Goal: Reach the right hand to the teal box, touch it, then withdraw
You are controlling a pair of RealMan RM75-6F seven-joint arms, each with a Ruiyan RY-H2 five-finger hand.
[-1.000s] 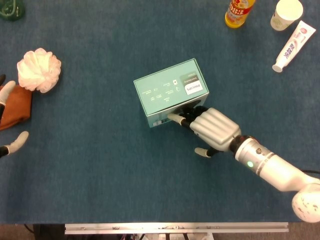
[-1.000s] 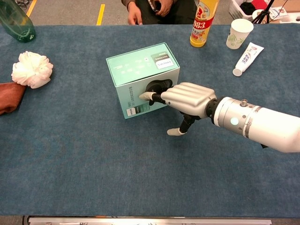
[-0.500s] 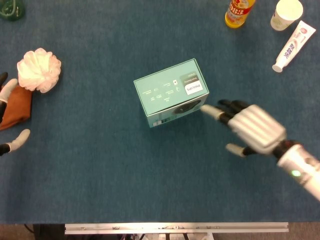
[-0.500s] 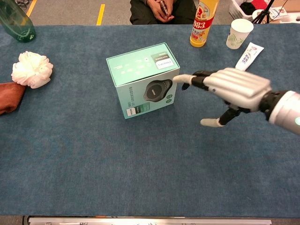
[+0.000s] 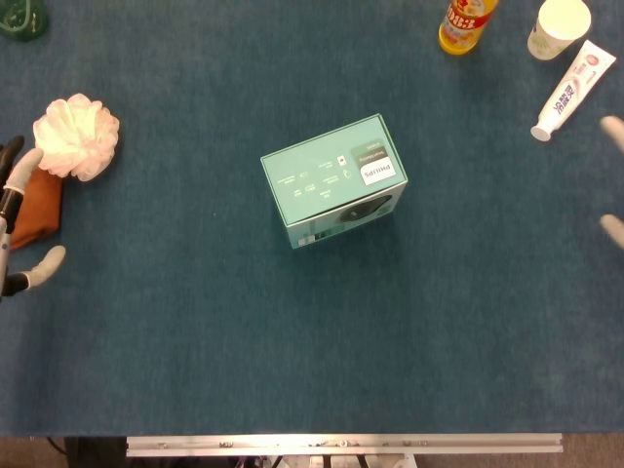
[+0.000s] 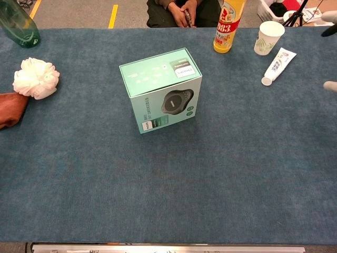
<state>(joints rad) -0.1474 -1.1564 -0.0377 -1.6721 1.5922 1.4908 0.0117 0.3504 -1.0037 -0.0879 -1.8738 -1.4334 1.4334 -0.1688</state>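
The teal box [image 5: 333, 182] stands alone near the middle of the blue table cloth, with a white label on top and a dark speaker picture on its front face [image 6: 176, 101]. Nothing touches it. Of my right hand [image 5: 614, 230] only pale fingertips show at the far right edge, spread apart, holding nothing, well away from the box; the fingertips [image 6: 330, 86] show in the chest view too. My left hand [image 5: 18, 183] shows at the left edge beside the brown cloth, fingers apart and holding nothing.
A white bath puff [image 5: 76, 136] and a brown cloth [image 5: 37, 210] lie at the left. At the back right stand a yellow bottle [image 5: 466, 24] and a paper cup [image 5: 560, 27], with a toothpaste tube [image 5: 573, 90] beside them. A green bottle [image 6: 18, 23] stands back left.
My right hand left the box's front face and pulled away to the right, almost out of view. The box stayed in place. My left hand shifted slightly.
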